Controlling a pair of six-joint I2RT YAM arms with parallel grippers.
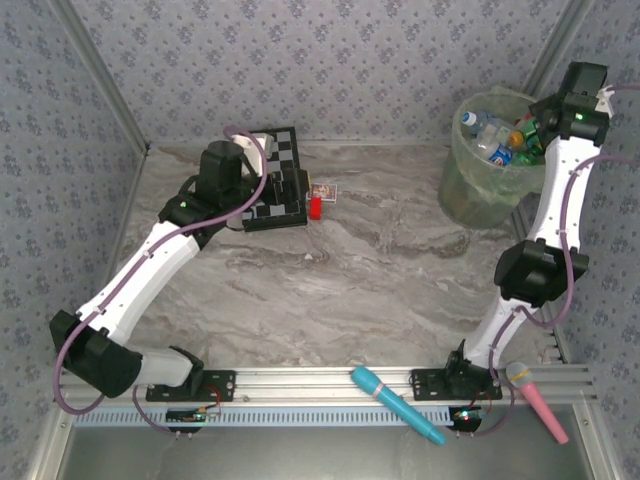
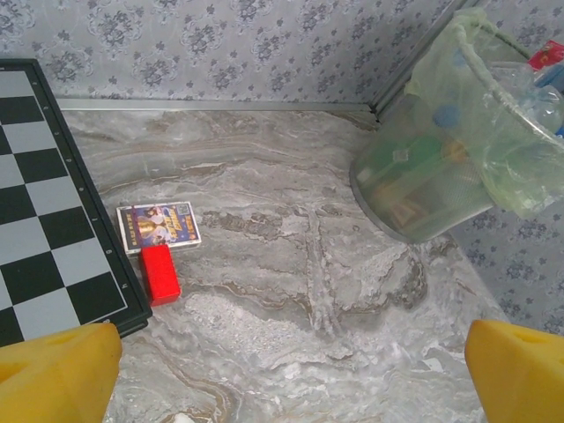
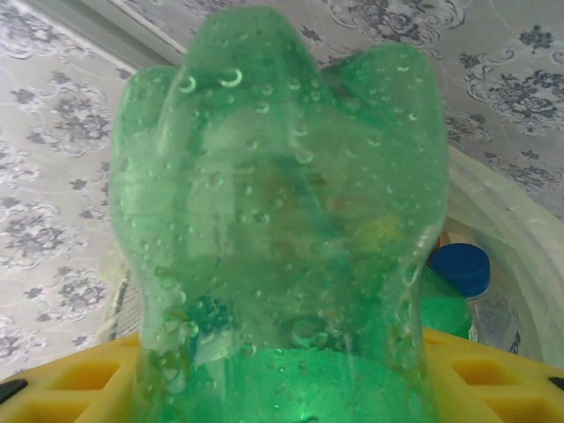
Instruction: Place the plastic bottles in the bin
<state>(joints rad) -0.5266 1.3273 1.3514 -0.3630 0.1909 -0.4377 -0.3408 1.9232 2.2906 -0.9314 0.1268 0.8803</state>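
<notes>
My right gripper (image 1: 540, 125) hovers over the bin's (image 1: 478, 190) rim at the back right, opening to let go of a green soda bottle (image 3: 282, 211). The bottle's bumpy base looms close in the right wrist view, between yellow fingers (image 3: 70, 379). Several bottles (image 1: 492, 140), clear with blue labels and green ones, lie inside the bin. A blue cap (image 3: 458, 269) shows past the green bottle. My left gripper (image 1: 288, 190) sits over the chessboard at the back left. It is open (image 2: 291, 370), with bare table between its yellow fingertips (image 2: 57, 370). The bin (image 2: 441, 159) stands to its far right.
A black and white chessboard (image 2: 44, 203) lies at the back left, with a small red block (image 2: 160, 273) and a picture card (image 2: 159, 225) beside it. A blue microphone-like stick (image 1: 397, 403) and a pink one (image 1: 538, 400) rest on the front rail. Patterned walls enclose the table.
</notes>
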